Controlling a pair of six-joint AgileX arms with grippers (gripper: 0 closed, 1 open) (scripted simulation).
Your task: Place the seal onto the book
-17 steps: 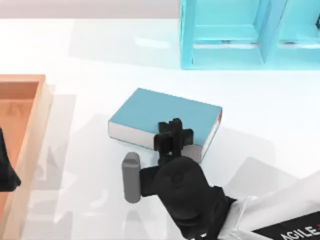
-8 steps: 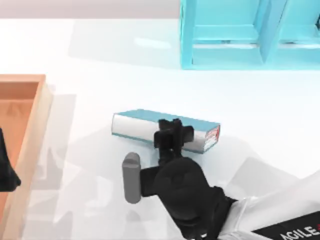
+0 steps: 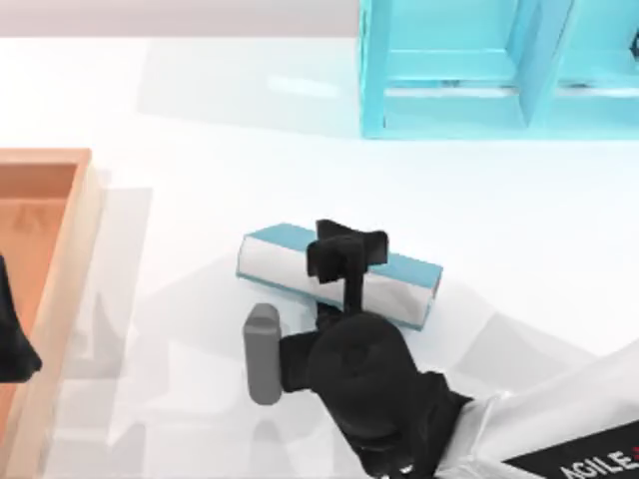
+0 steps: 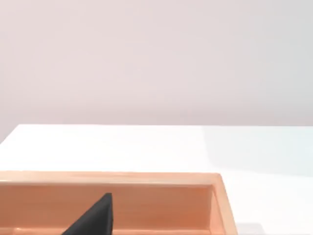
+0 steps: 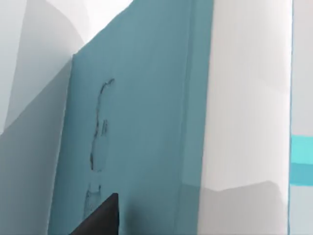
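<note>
Book: tipped from flat onto edge within last second, page edges now upward, leaning against right gripper. Seal unseen; placement surface lost. Left gripper parked over wooden tray.

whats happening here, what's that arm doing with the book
The right gripper is down at the book near the table's middle, and the book is tipped up on edge, white pages facing the camera. The seal is not on it. The left arm sits parked over the wooden tray at the left.
</note>
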